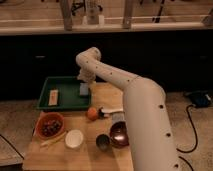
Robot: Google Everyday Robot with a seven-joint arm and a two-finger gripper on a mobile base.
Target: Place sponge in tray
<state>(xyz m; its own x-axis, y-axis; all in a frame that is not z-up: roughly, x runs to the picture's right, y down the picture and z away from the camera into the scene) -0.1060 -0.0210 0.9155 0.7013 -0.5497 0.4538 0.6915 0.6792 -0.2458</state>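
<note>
Hovering at the right end of the tray [65, 86], the gripper [84, 83] is open above the sponge [84, 90].

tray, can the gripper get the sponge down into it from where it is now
It's already in there. The gripper hangs over one end of the tray, with the sponge right beneath it. The only other thing inside, a flat tan piece, lies toward the opposite end.

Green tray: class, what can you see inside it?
A flat tan piece on the left; the pale sponge at the right end, under the gripper. The arm hides the far right corner of the tray.
</note>
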